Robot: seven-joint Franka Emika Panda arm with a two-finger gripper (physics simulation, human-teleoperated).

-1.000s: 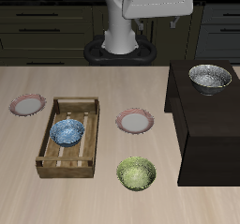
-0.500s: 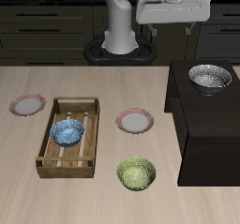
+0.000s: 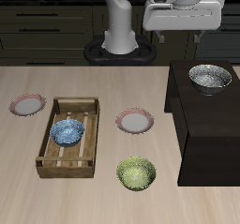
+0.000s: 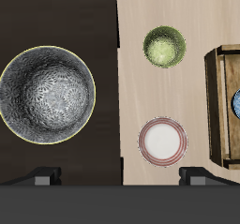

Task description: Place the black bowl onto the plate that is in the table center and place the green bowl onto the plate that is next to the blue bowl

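Note:
The black bowl [image 3: 210, 77] stands on a dark raised box [image 3: 200, 125]; it looks silvery grey inside in the wrist view [image 4: 46, 95]. The green bowl [image 3: 137, 173] sits on the table near the front edge and shows in the wrist view [image 4: 164, 47]. The central plate [image 3: 135, 122] is bare, also in the wrist view [image 4: 162, 141]. The blue bowl [image 3: 67, 131] lies in a wooden tray [image 3: 56, 162]. Another bare plate [image 3: 28, 104] lies beside that tray. My gripper [image 3: 181, 37] is open and empty, high above the table's back, short of the black bowl; its fingertips [image 4: 42, 178] show apart.
The dark box takes up the table's side under the black bowl and shows in the wrist view [image 4: 56, 12]. The wooden tray has raised slatted walls, seen in the wrist view [image 4: 225, 125]. The robot base [image 3: 120, 48] stands at the back. Dark cabinets lie behind.
My gripper has moved sideways and forward, from above the table's back middle toward the dark box and the black bowl. No object on the table has moved.

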